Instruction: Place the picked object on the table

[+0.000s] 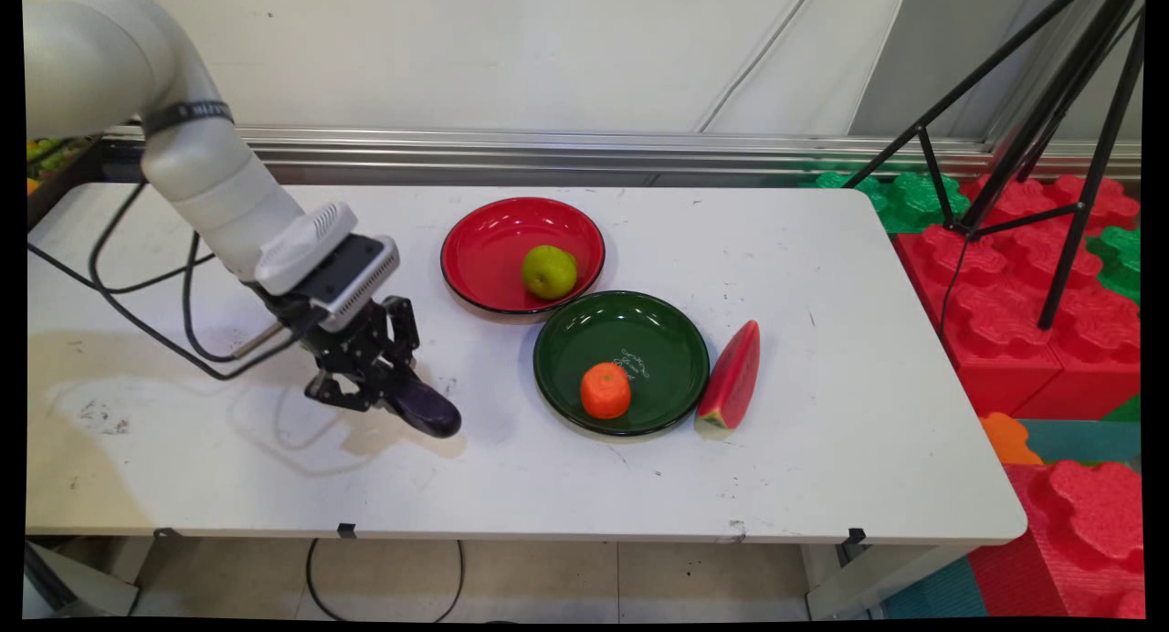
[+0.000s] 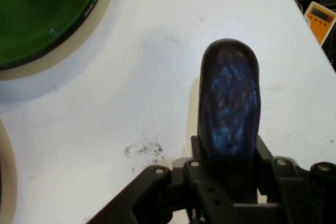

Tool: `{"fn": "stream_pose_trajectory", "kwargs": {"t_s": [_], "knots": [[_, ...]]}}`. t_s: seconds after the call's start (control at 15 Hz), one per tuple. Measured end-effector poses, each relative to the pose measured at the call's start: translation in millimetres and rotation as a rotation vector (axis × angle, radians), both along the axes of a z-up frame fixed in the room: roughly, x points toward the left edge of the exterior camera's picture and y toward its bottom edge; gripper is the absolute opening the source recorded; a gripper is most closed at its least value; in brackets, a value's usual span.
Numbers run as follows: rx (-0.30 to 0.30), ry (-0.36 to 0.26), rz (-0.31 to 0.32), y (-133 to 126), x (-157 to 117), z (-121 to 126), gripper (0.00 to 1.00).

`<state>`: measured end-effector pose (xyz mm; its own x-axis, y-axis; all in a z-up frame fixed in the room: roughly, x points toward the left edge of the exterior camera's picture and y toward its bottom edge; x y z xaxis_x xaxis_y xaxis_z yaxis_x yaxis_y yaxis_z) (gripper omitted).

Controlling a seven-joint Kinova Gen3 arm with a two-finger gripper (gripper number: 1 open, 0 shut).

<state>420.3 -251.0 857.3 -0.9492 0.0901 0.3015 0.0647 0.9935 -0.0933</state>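
My gripper (image 1: 382,393) is low over the left half of the white table (image 1: 822,413), shut on a dark purple eggplant (image 1: 427,413). The eggplant's free end points toward the table's front right. In the hand view the eggplant (image 2: 230,98) sticks out between the two fingers (image 2: 196,148), close to the tabletop. On the green plate lies an orange (image 1: 605,390), and a watermelon slice (image 1: 732,376) rests against its right rim. Behind it a red plate (image 1: 479,226) holds a green fruit (image 1: 549,271). The hand view shows the green plate (image 2: 31,19) at upper left.
Black cables (image 1: 137,312) loop over the table's left part behind the arm. A black tripod (image 1: 1050,139) and red and green foam blocks (image 1: 1023,294) stand beyond the table's right edge. In the hand view, a yellow device (image 2: 321,19) shows off the table.
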Motion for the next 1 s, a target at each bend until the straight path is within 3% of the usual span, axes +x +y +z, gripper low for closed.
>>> {"fn": "stream_pose_trajectory", "kwargs": {"t_s": [0.6,0.67,1.0], "knots": [[0.02,-0.015,-0.018,-6.9,-6.1,-44.5,0.0],[0.023,-0.017,-0.021,-7.0,-6.4,-47.5,1.0],[0.022,-0.022,-0.03,-7.7,-7.1,-56.5,1.0]]}}
